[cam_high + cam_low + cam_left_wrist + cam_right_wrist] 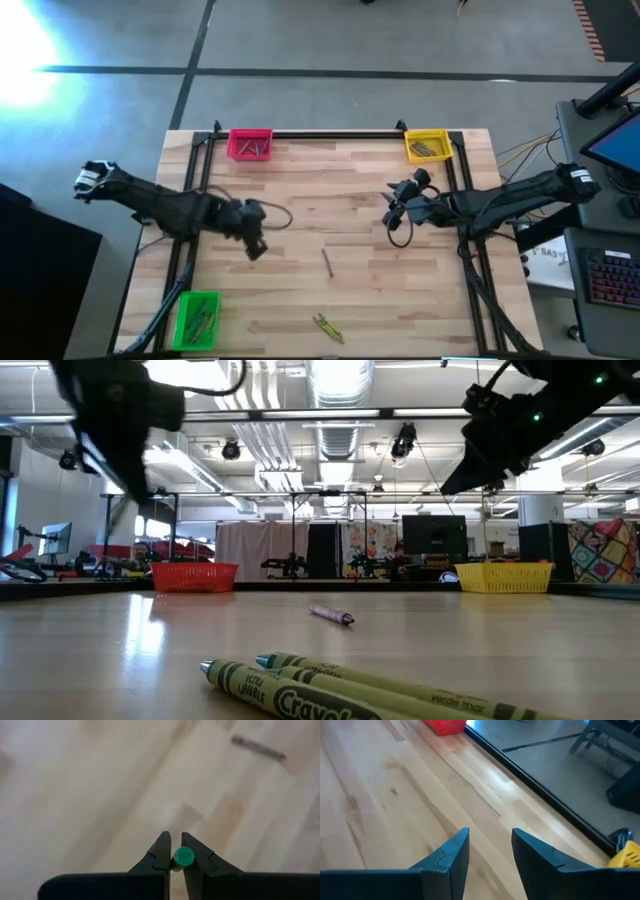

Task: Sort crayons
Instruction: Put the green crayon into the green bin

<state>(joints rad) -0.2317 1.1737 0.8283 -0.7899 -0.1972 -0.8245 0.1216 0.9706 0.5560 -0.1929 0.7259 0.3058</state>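
Note:
My left gripper point(256, 248) hovers over the table's left-middle, shut on a green crayon point(183, 857). A brownish-red crayon point(327, 263) lies flat on the table centre and shows in the left wrist view point(258, 747). Three olive-yellow crayons point(327, 327) lie side by side near the front edge, close in the low view point(330, 690). My right gripper point(390, 213) is open and empty above the table's right-middle point(490, 842). The green bin point(198, 318) stands at the near left. My left gripper pinches the green crayon between its two fingers, which point down at the table. Only the crayon's round end point(184, 856) shows between the fingers point(161, 851); the rest is hidden behind them. The crayon is lifted clear of the table.
The pink bin point(250, 144) stands at the far left and the yellow bin point(427, 146) at the far right, each with crayons inside. A black frame point(330, 134) runs along the table's far edge and sides.

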